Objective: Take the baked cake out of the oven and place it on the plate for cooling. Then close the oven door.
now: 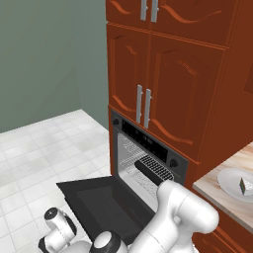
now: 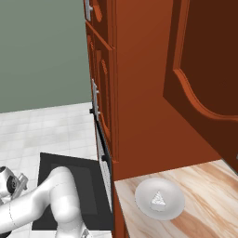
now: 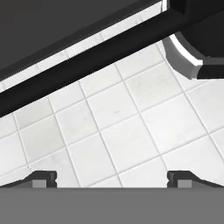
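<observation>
Beneath my claw (image 3: 112,178), jaws spread wide and empty: white tiled floor (image 3: 122,127). Black oven door (image 1: 106,200) lies open. Pale wood counter (image 2: 204,204) bears white round plate (image 2: 142,197) holding small wedge cake (image 2: 159,200).

Left base view looked from behind-left toward the oven (image 1: 148,163). Right base view faced along the cabinet side; both shared plate (image 2: 159,199). Hand view looked down, high above floor tiles (image 3: 122,131).
</observation>
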Motion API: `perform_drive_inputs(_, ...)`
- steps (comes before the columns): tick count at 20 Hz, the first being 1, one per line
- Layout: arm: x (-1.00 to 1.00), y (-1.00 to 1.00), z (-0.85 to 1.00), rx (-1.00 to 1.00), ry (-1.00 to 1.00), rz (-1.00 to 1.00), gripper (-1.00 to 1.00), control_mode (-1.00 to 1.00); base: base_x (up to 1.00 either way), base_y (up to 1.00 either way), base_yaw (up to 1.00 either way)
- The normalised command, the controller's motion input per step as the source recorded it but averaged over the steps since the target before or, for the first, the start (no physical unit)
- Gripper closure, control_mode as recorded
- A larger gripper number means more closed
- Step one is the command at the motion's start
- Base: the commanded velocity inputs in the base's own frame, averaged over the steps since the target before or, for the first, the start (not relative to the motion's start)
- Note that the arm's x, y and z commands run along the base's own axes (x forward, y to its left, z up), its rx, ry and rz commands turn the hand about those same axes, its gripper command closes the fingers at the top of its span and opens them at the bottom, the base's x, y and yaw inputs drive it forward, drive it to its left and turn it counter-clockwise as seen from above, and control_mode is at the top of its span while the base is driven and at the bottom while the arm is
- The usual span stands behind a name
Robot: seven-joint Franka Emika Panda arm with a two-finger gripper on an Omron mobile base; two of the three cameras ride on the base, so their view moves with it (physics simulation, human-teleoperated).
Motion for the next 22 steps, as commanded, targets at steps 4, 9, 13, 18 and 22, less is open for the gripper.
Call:
perform_drive_inputs(4,0.14,-0.18,-0.34,-0.17,-0.01,-0.05,-1.00,-1.00,0.00,0.00,0.00)
perform_drive_inputs(9,0.18,-0.12,-0.44,-0.21,-0.07,-0.04,-1.00,-1.00,0.00,0.00,0.00)
perform_drive_inputs(13,0.23,-0.09,-0.53,-0.24,-0.11,-0.01,-1.00,-1.00,0.00,0.00,0.00)
perform_drive_inputs(18,0.22,-0.02,-0.46,-0.22,-0.15,0.00,-1.00,-1.00,0.00,0.00,0.00)
perform_drive_inputs(22,0.21,0.00,-0.36,-0.15,-0.09,0.00,-1.00,-1.00,0.00,0.00,0.00)
